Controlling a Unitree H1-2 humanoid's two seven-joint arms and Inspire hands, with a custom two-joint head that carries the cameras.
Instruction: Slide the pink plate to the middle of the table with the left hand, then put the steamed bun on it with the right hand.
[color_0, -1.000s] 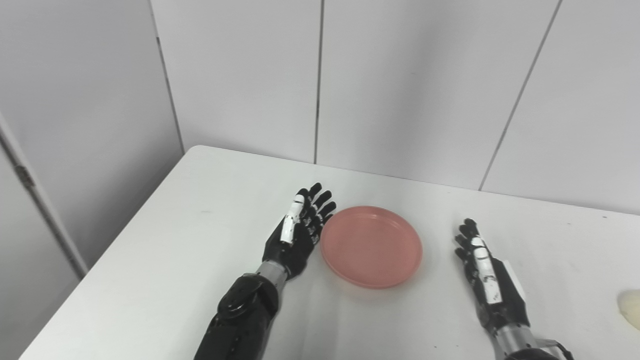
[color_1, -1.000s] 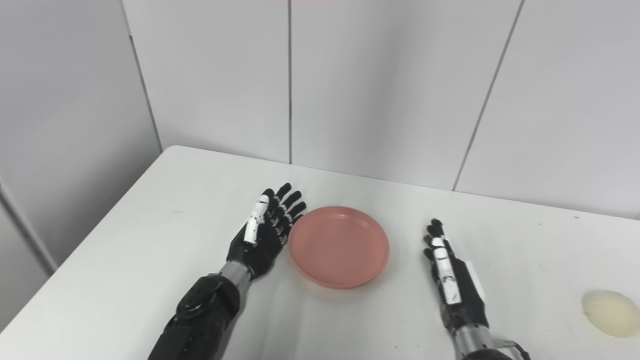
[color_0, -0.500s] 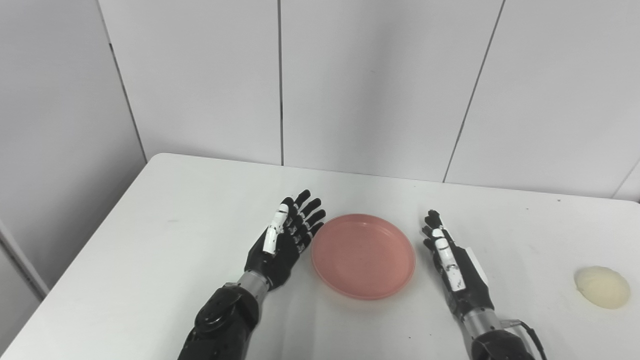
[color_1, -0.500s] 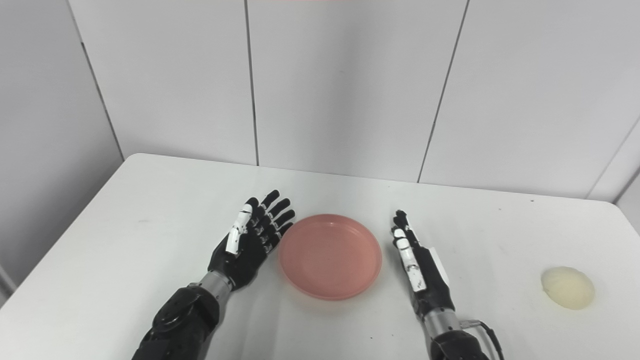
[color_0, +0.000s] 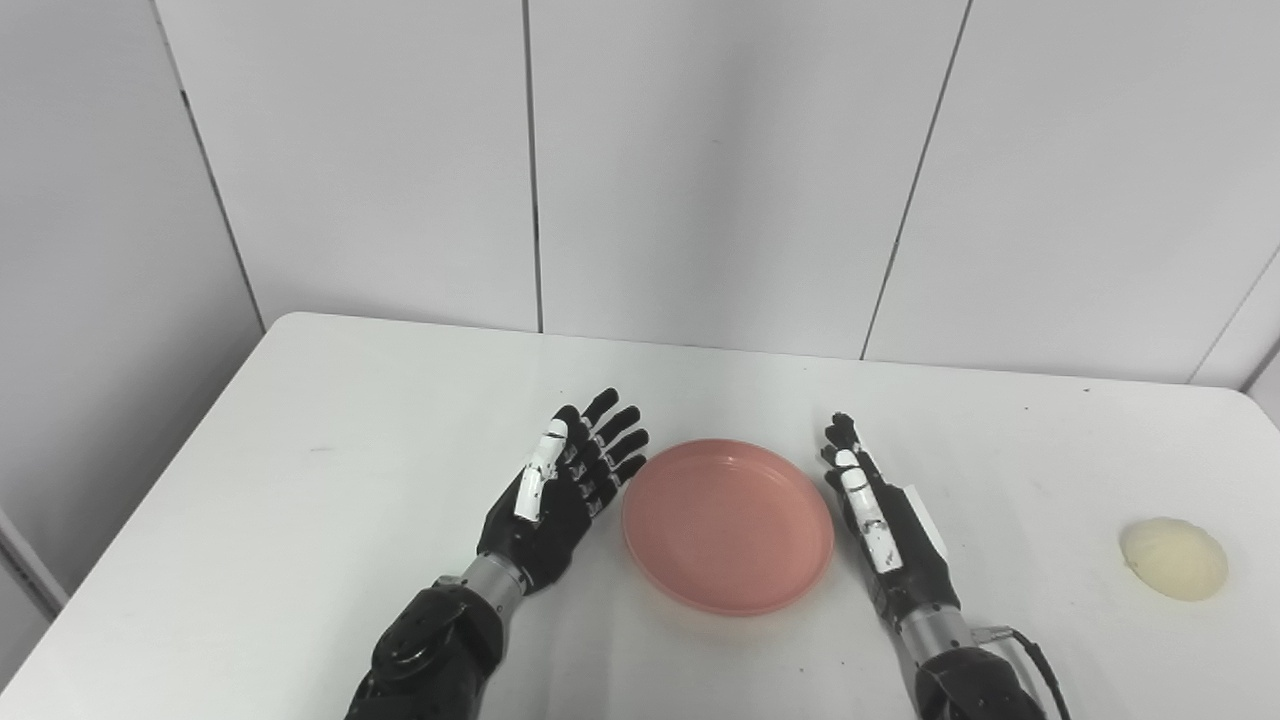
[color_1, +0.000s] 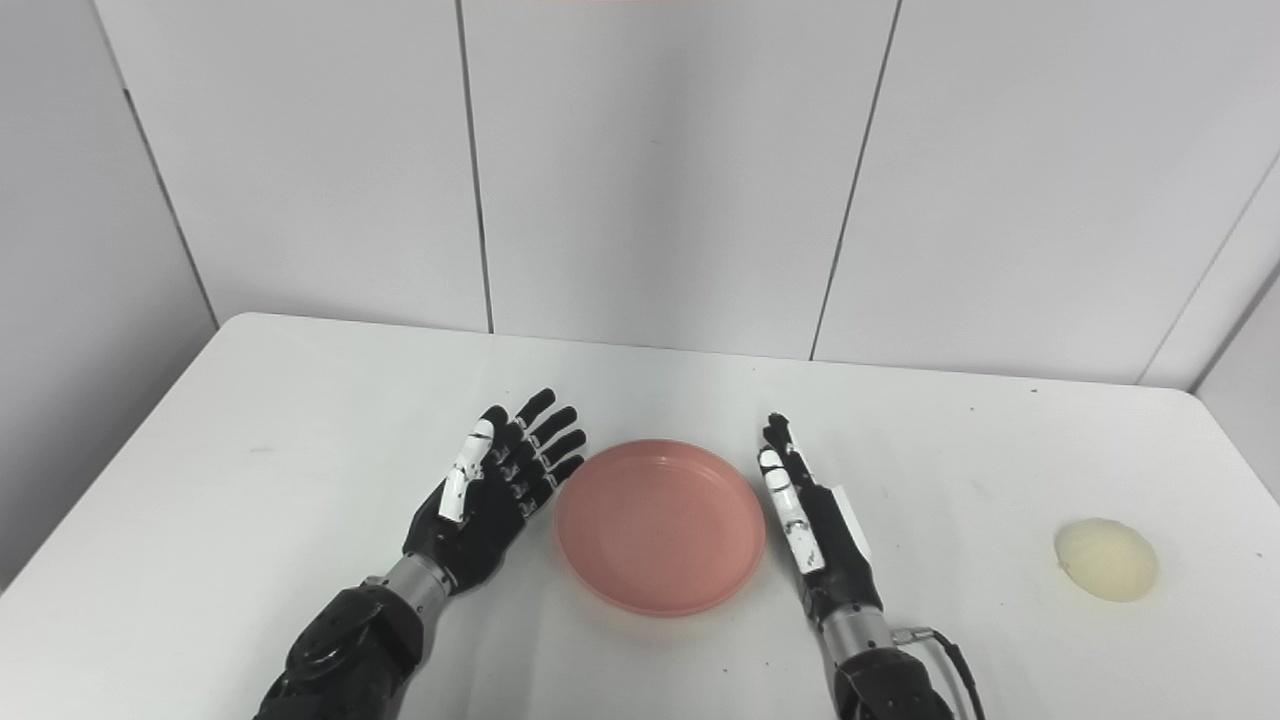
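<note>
The pink plate (color_0: 728, 523) lies flat and empty on the white table (color_0: 350, 500), near the table's middle. My left hand (color_0: 560, 490) is open, palm toward the plate, just left of its rim; I cannot tell if it touches. My right hand (color_0: 885, 525) is open and empty, edge-on, just right of the plate. The pale steamed bun (color_0: 1173, 557) sits on the table at the far right, well apart from the right hand; it also shows in the right eye view (color_1: 1105, 559).
White wall panels (color_0: 700, 170) stand behind the table's far edge. The table's left edge (color_0: 150, 480) runs diagonally. Bare table lies between the right hand and the bun.
The camera has turned to the right, bringing the bun and the table's right end further into view. The left hand and the plate have moved right together, closer to the right hand.
</note>
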